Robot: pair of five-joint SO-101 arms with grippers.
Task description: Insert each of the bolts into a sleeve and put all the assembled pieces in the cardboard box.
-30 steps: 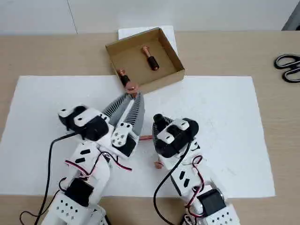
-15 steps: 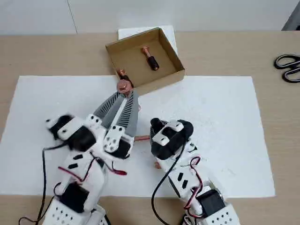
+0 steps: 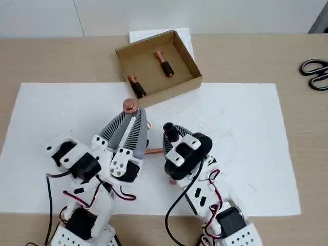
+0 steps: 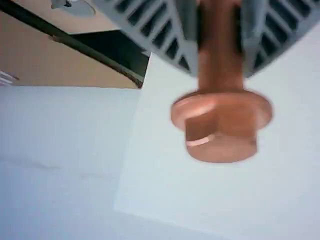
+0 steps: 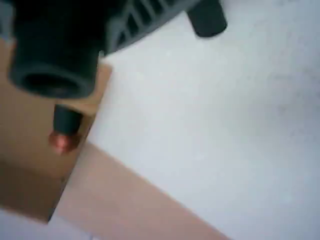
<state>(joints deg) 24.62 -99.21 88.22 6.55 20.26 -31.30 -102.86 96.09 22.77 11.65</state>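
Bolt (image 4: 221,120) clamped in left claw (image 3: 134,110), head protruding.

A copper bolt (image 4: 220,125) is gleaming in the slatted grey left gripper (image 3: 132,113). A black sleeve (image 3: 171,131) is showing against white paper (image 3: 246,133). The box (image 3: 188,55) at upper centre is looking plain brown.

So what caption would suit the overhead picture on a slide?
Left gripper holds a copper hex-head bolt, right gripper a black cylindrical sleeve, near a brown cardboard box with two assembled pieces.
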